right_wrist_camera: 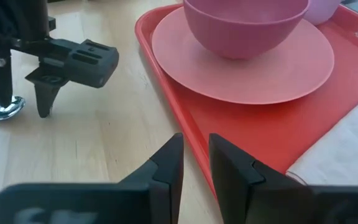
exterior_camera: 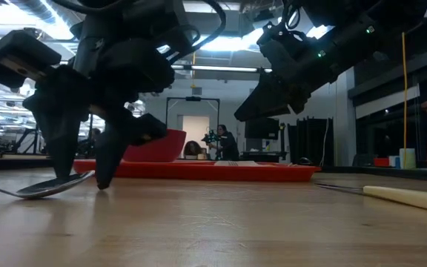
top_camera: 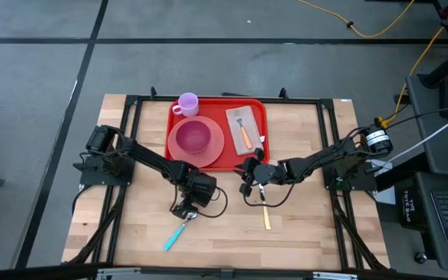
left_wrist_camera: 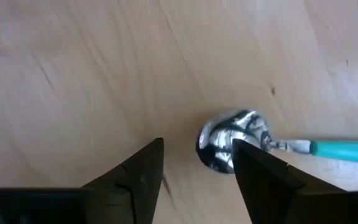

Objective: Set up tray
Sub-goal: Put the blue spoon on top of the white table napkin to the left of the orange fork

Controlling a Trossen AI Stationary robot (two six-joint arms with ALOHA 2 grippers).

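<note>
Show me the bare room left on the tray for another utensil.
The tray is crowded: cup, plate with bowl, napkin carrying a fork. Only a narrow red strip between plate and napkin is bare.

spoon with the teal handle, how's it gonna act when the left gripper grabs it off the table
The spoon looks stiff, a metal bowl on a plastic handle, so it should not flex. It lies flat on the bare wood table, so the open left gripper may struggle to get under it. The shiny bowl is rounded and probably slick; it could skid or pivot when pinched.
</note>
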